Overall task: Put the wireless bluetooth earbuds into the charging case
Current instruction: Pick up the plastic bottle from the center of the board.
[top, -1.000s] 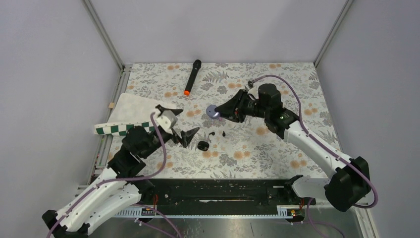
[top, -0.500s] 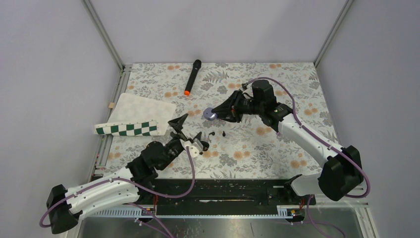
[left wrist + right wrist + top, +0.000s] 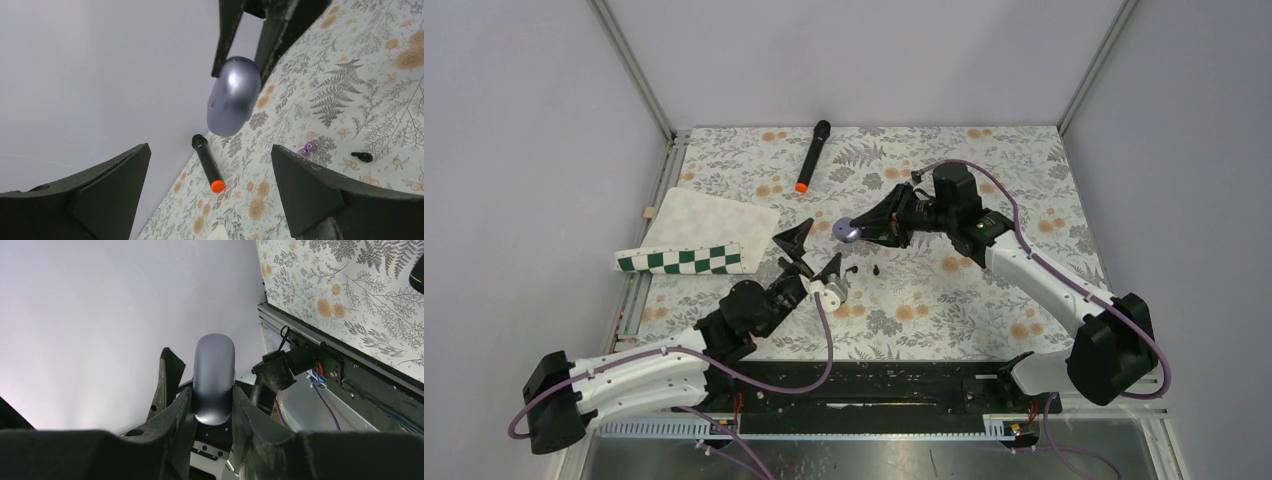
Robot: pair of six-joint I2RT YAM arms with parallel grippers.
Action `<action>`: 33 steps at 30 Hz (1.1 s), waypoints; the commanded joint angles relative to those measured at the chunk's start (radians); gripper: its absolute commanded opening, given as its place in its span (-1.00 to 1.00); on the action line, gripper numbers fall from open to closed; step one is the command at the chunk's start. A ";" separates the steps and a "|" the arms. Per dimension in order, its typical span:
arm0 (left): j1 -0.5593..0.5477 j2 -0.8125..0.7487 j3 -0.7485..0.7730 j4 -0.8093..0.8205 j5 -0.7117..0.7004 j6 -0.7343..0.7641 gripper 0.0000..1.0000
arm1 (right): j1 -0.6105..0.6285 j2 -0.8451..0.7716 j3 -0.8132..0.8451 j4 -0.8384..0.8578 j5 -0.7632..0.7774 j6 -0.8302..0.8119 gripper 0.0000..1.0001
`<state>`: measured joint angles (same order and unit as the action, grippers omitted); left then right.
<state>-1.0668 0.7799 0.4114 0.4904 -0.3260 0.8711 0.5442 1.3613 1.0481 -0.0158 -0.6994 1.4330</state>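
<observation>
Top external: two arms meet over a floral table point(image 3: 1024, 170).
Right gripper point(image 3: 856, 228): fingers pinching a silvery case point(image 3: 233, 97), lifted off the table.
Left gripper point(image 3: 813, 252): fingers spread wide, empty, facing the case.
Earbuds point(image 3: 851, 269): two, black, on the table just beside the left fingertip, near the right fingertips.

Plain pale lilac walls point(image 3: 854, 60) stand behind and to both sides of the left pincer point(image 3: 815, 249) and right pincer point(image 3: 861, 227). Metal posts point(image 3: 632, 68) sit in the two far corners. Under both pincers is a table point(image 3: 1034, 170) with a floral cloth, grey ferns and orange blooms. A black rail point(image 3: 874, 385) runs along the near side. Light is soft and even.
</observation>
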 commanded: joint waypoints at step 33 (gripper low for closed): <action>0.119 0.034 0.261 -0.241 0.369 -0.197 0.72 | -0.001 -0.032 0.416 -0.736 0.123 0.008 -1.00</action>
<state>-0.9764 0.8062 0.5983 0.2409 -0.0662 0.7273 0.5442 1.3136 1.3731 -0.5716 -0.6033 1.4742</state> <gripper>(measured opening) 0.874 0.348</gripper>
